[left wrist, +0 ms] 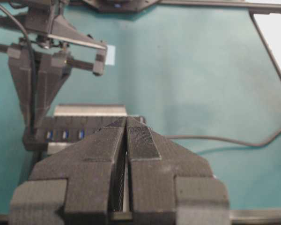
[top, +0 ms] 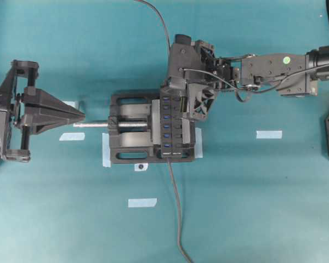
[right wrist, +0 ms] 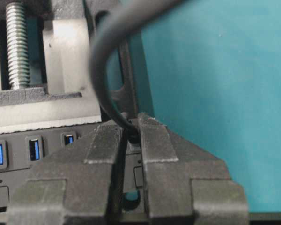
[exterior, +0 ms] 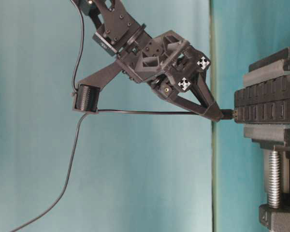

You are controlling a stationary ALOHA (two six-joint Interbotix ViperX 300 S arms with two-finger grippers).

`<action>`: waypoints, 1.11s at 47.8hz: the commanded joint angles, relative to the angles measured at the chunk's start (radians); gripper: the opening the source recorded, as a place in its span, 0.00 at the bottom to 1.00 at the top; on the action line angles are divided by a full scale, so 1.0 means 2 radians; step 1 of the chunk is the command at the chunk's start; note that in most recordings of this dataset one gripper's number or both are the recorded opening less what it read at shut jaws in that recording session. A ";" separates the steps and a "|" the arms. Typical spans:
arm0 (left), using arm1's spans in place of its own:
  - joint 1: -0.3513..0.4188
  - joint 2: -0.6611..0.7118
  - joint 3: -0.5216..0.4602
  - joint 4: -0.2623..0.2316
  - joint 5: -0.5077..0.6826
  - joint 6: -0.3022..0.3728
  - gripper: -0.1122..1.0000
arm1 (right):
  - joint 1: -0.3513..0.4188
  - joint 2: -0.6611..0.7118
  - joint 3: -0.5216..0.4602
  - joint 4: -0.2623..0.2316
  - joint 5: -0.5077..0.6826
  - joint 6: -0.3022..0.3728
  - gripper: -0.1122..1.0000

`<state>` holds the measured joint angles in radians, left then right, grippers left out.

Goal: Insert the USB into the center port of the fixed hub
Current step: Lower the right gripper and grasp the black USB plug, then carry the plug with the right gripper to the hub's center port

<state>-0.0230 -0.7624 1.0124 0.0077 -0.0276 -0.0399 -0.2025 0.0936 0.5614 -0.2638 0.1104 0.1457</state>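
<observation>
I am pinching the small black USB plug in my right gripper, seemingly at an end slot of the long black hub; it could jam there, off-centre

Surface finish: matt black plastics, several bright metal parts, teal matt table covering.

The fixed hub looks like smooth black plastic with a slight sheen, its slots lined in glossy blue. The vise is matt, grainy black with bare silver plates, and its screw is bright threaded metal. The right gripper and left gripper fingers show layered, ribbed matt plastic, probably printed. The cable has a smooth, rubbery-looking jacket. The table is dull teal; the tape strips look like matt paper.
</observation>
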 commanded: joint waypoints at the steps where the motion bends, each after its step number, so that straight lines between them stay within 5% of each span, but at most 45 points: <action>1: 0.001 -0.001 -0.008 0.001 -0.002 -0.001 0.10 | 0.000 -0.009 -0.011 0.002 -0.002 0.004 0.16; 53: 0.001 -0.001 -0.007 0.000 -0.002 -0.002 0.10 | 0.021 -0.057 -0.059 0.013 0.101 0.026 0.16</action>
<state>-0.0215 -0.7624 1.0124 0.0061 -0.0261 -0.0414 -0.1641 0.0138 0.4679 -0.2393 0.3099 0.1841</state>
